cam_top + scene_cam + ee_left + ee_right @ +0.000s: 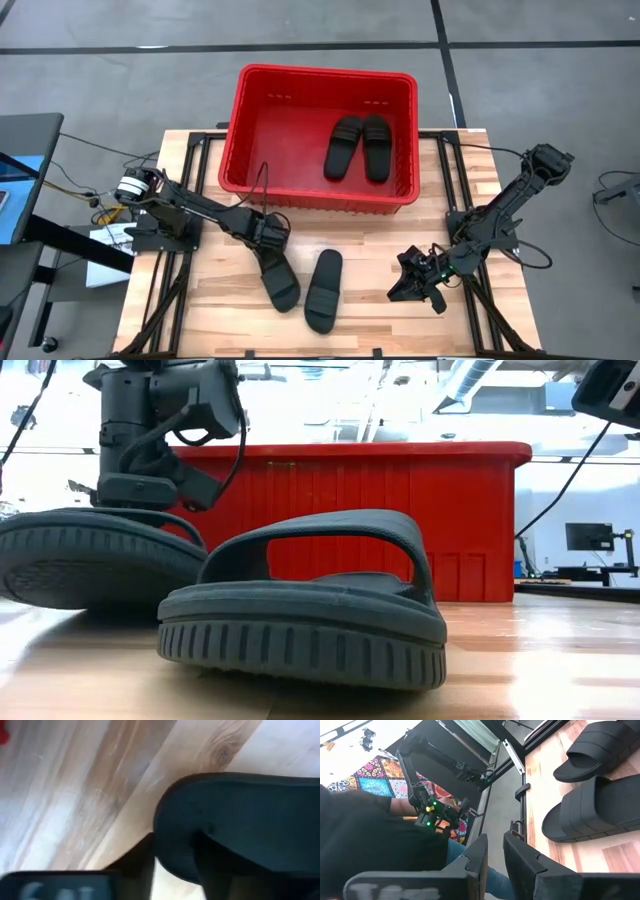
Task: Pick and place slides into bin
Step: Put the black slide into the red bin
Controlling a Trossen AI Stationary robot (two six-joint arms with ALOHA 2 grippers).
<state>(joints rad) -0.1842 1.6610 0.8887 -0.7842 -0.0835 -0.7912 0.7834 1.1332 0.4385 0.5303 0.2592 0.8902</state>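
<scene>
Two slides (357, 147) lie side by side inside the red bin (240, 130), toward its right half; that half of the task reads as done. Two slides remain on the table (200, 310) in front of the bin: one (279, 277) under the left gripper (272, 243) and a second (323, 290) just beside it, apart from the first and untouched. The left gripper stands at the far end of its slide; the left wrist view shows its fingers (142, 857) on either side of the slide's edge, narrowed about it, but whether the grip is already firm cannot be told. The slide is tilted, its near end up off the wood. The right gripper (425, 275) waits near the table's right front, well apart from both slides, with its fingers (520, 857) set narrow and holding nothing. Judged from this layout, two pick-and-place cycles remain.
</scene>
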